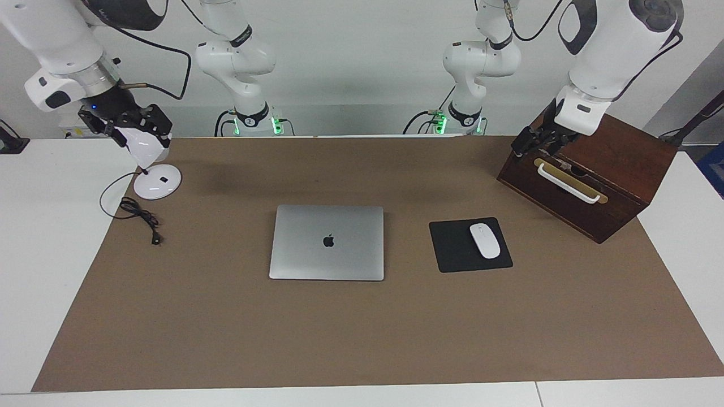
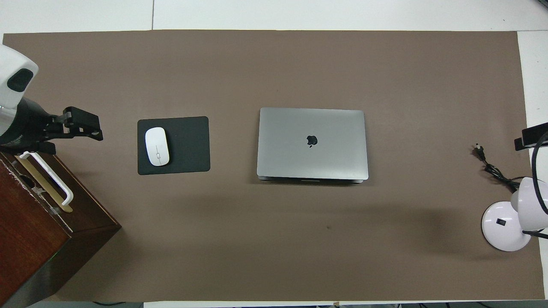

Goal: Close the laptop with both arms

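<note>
We see the laptop (image 1: pixel 327 242) lying mid-table, lid already down; closing looks done. Our left gripper (image 1: pixel 537 144) hovers over the wooden box (image 1: pixel 599 186), our right gripper (image 1: pixel 121 121) over the lamp (image 1: pixel 151 169); both are open and empty, and nothing seems left to do.

Brown-matted table (image 1: pixel 226 339): laptop (image 1: pixel 327 242), mouse pad (image 1: pixel 452 251)

One camera looks from high up, facing the robots. The other looks steeply down from above them. Both see the flat brown table mat (image 1: pixel 362 328) (image 2: pixel 274 239).

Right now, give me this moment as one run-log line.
laptop: lid shut, flat on mat | left gripper: over wooden box | right gripper: over white lamp | neither touches laptop
</note>
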You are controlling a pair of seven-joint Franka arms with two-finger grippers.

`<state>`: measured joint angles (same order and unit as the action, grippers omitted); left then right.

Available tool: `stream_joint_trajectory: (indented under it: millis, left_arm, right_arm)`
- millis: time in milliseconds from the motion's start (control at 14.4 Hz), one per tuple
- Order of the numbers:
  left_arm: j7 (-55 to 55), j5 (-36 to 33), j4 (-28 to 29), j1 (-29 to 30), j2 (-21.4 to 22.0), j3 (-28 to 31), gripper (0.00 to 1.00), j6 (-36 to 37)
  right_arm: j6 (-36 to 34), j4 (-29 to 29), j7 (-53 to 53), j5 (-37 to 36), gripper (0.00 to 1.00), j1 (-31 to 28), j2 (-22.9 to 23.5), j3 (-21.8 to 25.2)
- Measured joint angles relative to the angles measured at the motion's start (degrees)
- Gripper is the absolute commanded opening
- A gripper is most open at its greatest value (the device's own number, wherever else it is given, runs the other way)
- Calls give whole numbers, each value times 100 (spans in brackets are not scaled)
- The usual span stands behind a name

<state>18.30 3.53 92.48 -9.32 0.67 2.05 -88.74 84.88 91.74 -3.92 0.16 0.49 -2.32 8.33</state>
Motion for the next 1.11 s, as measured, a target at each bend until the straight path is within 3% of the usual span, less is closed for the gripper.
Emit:
stream_joint_trajectory:
  millis: [487,1114]
  left_arm:
    - [-58,0,134,351,-106,-357,100,-128]
    - [-74,0,144,362,-93,-380,100,-144]
  right_arm:
    - [1,0,0,0,100,3,-1,-72]
    - [91,1,25,0,100,3,-3,-105]
